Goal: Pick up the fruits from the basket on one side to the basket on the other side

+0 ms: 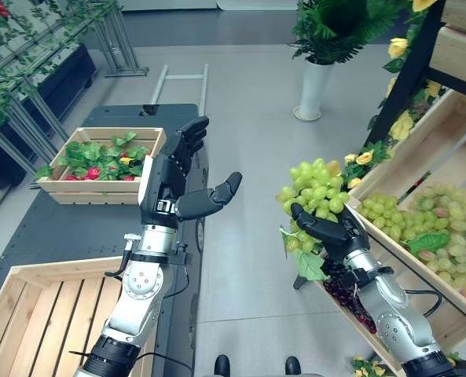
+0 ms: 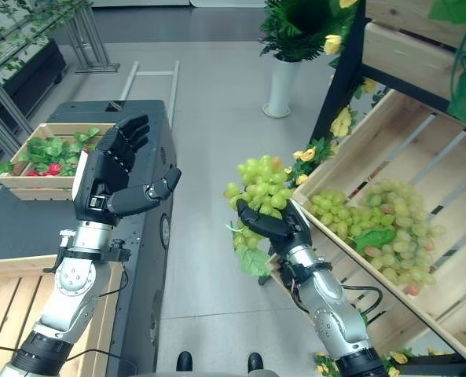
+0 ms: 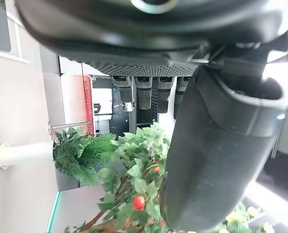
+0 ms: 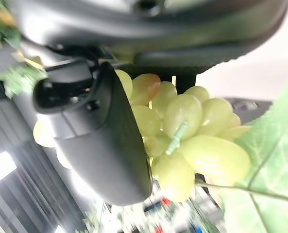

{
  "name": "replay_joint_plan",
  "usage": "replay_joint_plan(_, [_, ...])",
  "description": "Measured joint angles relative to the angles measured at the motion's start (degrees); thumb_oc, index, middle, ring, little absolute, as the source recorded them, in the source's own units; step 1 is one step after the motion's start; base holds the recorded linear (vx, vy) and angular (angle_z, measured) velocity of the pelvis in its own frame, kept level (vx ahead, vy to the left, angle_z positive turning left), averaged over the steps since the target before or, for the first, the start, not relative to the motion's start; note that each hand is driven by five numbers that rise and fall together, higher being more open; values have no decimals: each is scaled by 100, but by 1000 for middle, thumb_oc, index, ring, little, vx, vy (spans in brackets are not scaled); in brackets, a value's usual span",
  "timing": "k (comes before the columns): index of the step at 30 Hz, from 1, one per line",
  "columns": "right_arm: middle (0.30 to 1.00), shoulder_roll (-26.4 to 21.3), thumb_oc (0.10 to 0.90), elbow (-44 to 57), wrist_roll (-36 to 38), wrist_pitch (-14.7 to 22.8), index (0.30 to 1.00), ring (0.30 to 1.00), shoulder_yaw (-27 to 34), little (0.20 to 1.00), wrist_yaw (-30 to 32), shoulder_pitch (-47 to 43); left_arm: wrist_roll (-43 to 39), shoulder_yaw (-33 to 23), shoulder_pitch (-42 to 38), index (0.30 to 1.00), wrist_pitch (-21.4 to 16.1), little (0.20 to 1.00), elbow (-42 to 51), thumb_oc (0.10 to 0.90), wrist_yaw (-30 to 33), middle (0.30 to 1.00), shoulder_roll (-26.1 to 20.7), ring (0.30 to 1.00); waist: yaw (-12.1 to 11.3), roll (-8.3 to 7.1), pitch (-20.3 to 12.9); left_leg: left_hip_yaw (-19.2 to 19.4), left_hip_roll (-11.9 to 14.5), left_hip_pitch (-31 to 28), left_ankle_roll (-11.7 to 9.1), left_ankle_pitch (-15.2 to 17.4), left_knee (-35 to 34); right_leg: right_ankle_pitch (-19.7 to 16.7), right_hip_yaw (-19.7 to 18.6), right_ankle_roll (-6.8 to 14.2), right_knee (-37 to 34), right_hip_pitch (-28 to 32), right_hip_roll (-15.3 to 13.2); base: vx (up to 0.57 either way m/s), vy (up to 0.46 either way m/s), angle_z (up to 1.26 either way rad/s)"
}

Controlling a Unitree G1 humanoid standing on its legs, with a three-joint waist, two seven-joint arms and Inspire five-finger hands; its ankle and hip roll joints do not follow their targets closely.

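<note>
Right hand (image 1: 331,233) curled round green grape bunch (image 1: 315,188), lifted just beside fruit crate (image 1: 421,149).

Left hand (image 1: 174,177) raised, fingers straight, holding nothing. Transfer barely under way: empty slatted crate (image 1: 36,302) at lower left unfilled; more grapes (image 1: 433,228) left in crate.

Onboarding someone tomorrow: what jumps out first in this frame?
The right robot hand holding a bunch of green grapes up in mid-air, just off the edge of the wooden crate of grapes on the robot's right. Next, the left robot hand raised open and holding nothing, above the empty slatted crate at lower left.
</note>
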State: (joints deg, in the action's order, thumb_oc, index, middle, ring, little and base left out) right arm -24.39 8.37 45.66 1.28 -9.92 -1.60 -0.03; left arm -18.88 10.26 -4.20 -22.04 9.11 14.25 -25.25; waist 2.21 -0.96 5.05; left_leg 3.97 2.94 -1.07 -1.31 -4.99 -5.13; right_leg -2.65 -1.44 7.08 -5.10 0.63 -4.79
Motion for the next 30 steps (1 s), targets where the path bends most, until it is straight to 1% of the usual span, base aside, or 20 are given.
replay_joint_plan(3, [300, 19, 400, 127, -16, 10, 300, 300, 25, 300, 92, -75, 1, 11, -49, 900, 4, 900, 0, 800, 150, 900, 105, 900, 29, -10, 0, 99, 3, -29, 10, 25, -1, -19, -112, 7, -1, -19, -1, -47, 23, -15])
replay_joint_plan(7, [300, 9, 400, 127, 24, 13, 300, 300, 81, 300, 220, -330, 1, 62, -197, 900, 40, 900, 0, 800, 185, 900, 105, 900, 80, -45, 2, 122, 1, -32, 32, 41, -1, -24, -137, 15, -1, -32, -4, -7, 34, -4])
replay_joint_plan(9, [300, 11, 400, 126, 324, 15, 300, 300, 161, 300, 304, -456, -15, 78, -261, 900, 41, 900, -33, 800, 189, 900, 105, 900, 154, -68, 0, 126, -3, -32, 32, 41, -1, -27, -145, 18, -1, -61, -5, -6, 51, -3])
replay_joint_plan(11, [300, 12, 400, 125, 577, 16, 300, 300, 358, 300, 472, -576, -105, 106, -357, 900, 46, 900, -69, 800, 172, 900, 105, 900, 190, -86, -3, 181, -3, -33, 36, 46, -1, -33, -186, 26, -1, -79, -7, 24, 48, -15])
replay_joint_plan(12, [300, 13, 400, 122, 719, 18, 300, 300, 524, 300, 599, -640, -125, 132, -387, 900, 46, 900, -69, 800, 177, 900, 105, 900, 202, -94, -8, 261, -2, -35, 33, 49, -1, -44, -269, 31, 0, -99, -4, 40, 43, -24])
replay_joint_plan(14, [300, 12, 400, 120, 896, 30, 300, 300, 691, 300, 720, -660, -172, 227, -416, 900, 48, 900, -76, 800, 184, 900, 104, 900, 331, -100, -10, 322, -6, -56, 31, 60, -1, -60, -311, 31, 1, -110, -5, 17, 38, -20])
replay_joint_plan(15, [300, 12, 400, 119, 927, 30, 300, 300, 726, 300, 752, -660, -187, 273, -439, 900, 55, 900, -77, 800, 188, 900, 105, 900, 356, -106, -8, 354, -5, -69, 30, 63, 0, -68, -327, 33, 2, -114, -2, -11, 27, -15])
replay_joint_plan(16, [300, 11, 400, 117, 949, 30, 300, 300, 749, 300, 810, -662, -213, 329, -475, 900, 59, 900, -87, 800, 186, 900, 107, 900, 366, -112, -6, 409, 2, -89, 28, 78, 0, -74, -352, 34, 2, -118, 1, -13, 25, -24])
replay_joint_plan(17, [300, 9, 400, 106, 1061, 30, 300, 300, 751, 300, 903, -663, -220, 456, -548, 900, 64, 900, -88, 800, 224, 900, 110, 900, 440, -124, -6, 456, 2, -119, 26, 92, 0, -81, -453, 34, 2, -119, 14, 40, 39, -19])
replay_joint_plan(19, [300, 13, 400, 90, 1142, 30, 300, 300, 750, 300, 946, -662, -217, 552, -615, 900, 65, 900, -90, 800, 225, 900, 116, 900, 509, -135, -6, 486, 7, -128, 28, 107, -4, -82, -465, 38, 1, -121, 13, 47, 34, -13])
replay_joint_plan(20, [300, 13, 400, 87, 1144, 30, 300, 300, 750, 300, 978, -662, -217, 571, -626, 900, 66, 900, -90, 800, 224, 900, 126, 900, 538, -136, -7, 521, 8, -148, 27, 118, -4, -82, -474, 40, 1, -120, 13, 28, 33, -18])
replay_joint_plan(22, [300, 14, 400, 76, 1239, 34, 300, 300, 781, 300, 1160, -696, -217, 583, -632, 900, 70, 900, -90, 800, 323, 900, 129, 900, 613, -147, -7, 625, 10, -213, 26, 148, -3, -85, -614, 44, 0, -112, 25, 23, 25, -24])
replay_joint_plan(24, [300, 23, 400, 6, 1337, 37, 300, 300, 986, 300, 1275, -702, -217, 621, -670, 900, 86, 900, -90, 800, 391, 900, 131, 900, 642, -157, -8, 693, 11, -246, 28, 166, -4, -87, -642, 49, 0, -114, 24, 19, 14, -22])
replay_joint_plan(25, [300, 22, 400, -118, 1338, 62, 300, 300, 1202, 300, 1406, -722, -213, 650, -690, 900, 98, 900, -90, 800, 422, 900, 134, 900, 658, -163, -9, 742, 11, -276, 29, 183, -3, -90, -704, 54, 0, -116, 29, 34, 10, -22])
replay_joint_plan(28, [300, 18, 400, -616, 1358, 172, 300, 300, 1710, 300, 1657, -879, -201, 705, -691, 900, 133, 900, -91, 800, 558, 900, 132, 900, 785, -165, -10, 783, 13, -296, 28, 197, -3, -91, -747, 55, 1, -115, 33, 27, -8, -10])
replay_joint_plan(30, [300, 9, 400, -712, 1367, 221, 300, 300, 1880, 300, 1722, -891, -201, 709, -691, 900, 168, 900, -100, 800, 567, 900, 133, 900, 844, -165, -10, 799, 23, -308, 21, 203, -2, -93, -747, 53, 1, -113, 43, 13, -21, -5])
